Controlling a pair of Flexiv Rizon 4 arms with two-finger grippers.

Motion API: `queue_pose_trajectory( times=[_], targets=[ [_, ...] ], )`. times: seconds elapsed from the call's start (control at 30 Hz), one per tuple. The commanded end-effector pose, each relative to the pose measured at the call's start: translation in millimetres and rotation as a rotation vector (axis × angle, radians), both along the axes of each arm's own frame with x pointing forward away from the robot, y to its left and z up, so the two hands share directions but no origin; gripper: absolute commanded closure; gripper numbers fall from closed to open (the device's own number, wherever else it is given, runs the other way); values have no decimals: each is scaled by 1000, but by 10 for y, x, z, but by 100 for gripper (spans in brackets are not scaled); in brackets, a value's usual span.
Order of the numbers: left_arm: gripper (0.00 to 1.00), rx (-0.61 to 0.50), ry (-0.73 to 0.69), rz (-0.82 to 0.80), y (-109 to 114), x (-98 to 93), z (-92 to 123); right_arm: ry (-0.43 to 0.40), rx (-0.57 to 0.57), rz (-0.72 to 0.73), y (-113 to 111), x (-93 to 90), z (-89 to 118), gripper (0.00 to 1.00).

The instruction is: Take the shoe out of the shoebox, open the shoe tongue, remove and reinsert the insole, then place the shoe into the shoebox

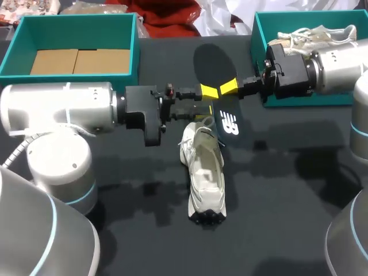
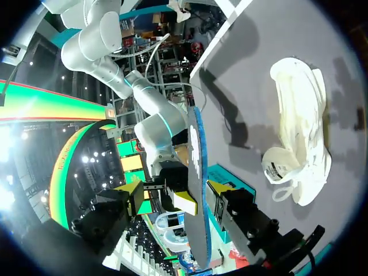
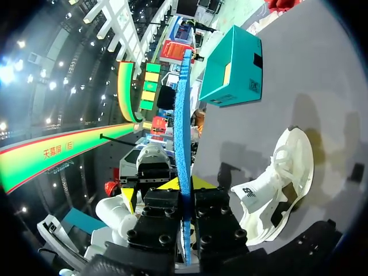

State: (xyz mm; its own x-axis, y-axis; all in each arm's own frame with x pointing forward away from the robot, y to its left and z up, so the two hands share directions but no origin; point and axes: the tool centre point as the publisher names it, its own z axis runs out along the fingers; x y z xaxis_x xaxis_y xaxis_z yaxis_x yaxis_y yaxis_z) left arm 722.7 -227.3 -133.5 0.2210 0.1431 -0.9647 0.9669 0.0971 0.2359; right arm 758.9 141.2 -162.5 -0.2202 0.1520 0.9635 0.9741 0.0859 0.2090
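Yellow-tipped jaws of the right gripper [image 3: 185, 187] were closed on the dark insole [image 3: 182, 115], one finger pressing on each face of it. The left gripper [image 2: 176, 191] met it from the opposite side. Its jaws were open with the insole's edge between them: one finger was close against one face and the other stood clearly apart from the other face.

The insole hung flat in the air between the two grippers, just above and beyond the far end of the white shoe [image 1: 205, 172]. It touched neither the shoe nor the tabletop [image 1: 276, 190].

The shoe lay alone on the black tabletop, outside both boxes, with its opening turned up. Its tongue was folded out at the end nearest the insole. The laces on it were loose.

To the far left of the shoe stood a teal shoebox [image 1: 136, 52] with brown cardboard [image 1: 80, 60] on its floor. To the far right of the shoe, behind the right arm, stood a second teal shoebox [image 1: 257, 34], and another white shoe [image 1: 322, 34] lay inside it.
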Motion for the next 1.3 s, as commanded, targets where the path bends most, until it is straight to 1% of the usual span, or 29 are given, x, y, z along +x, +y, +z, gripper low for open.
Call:
queue_pose_trajectory(
  times=[0.03, 0.37, 0.43, 0.47, 0.53, 0.57, 0.67, 0.7, 0.73, 0.93, 1.1, 1.13, 1.2, 1.3],
  targets=[
    [0, 165, -67, -49, 452, -33, 163, 4, 0, -10, -36, -71, -24, 100],
    [0, 165, -67, -49, 452, -33, 163, 27, 37, 4, -3, -106, -110, 100],
    [0, 203, -3, -34, 433, 64, 194, 36, 41, 7, 19, -117, -143, 100],
    [0, 192, 2, -22, 450, 109, 229, 39, 45, 9, 31, -125, -157, 100],
    [0, 270, 22, -14, 455, 201, 315, 42, 49, 11, 58, -141, -178, 100],
    [0, 285, 27, -14, 468, 241, 358, 43, 51, 12, 71, -150, -185, 100],
    [0, 463, 61, 20, 451, 361, 474, 46, 59, 12, 100, -181, -214, 100],
    [0, 645, 65, 84, 416, 411, 490, 47, 62, 11, 109, -191, -222, 100],
    [0, 829, 17, 175, 352, 430, 472, 49, 64, 11, 115, -201, -228, 100],
    [0, 829, 17, 175, 352, 430, 472, 54, 75, 6, 130, -250, -242, 100],
    [0, 829, 17, 175, 352, 430, 472, 54, 75, 6, 130, -250, -242, 100],
    [0, 839, 60, 180, 338, 492, 494, 54, 75, 6, 130, -250, -242, 100],
    [0, 841, 94, 191, 358, 585, 577, 54, 75, 6, 130, -250, -242, 100],
    [0, 949, 135, 168, 308, 700, 675, 54, 75, 6, 130, -250, -242, 100]
  ],
)
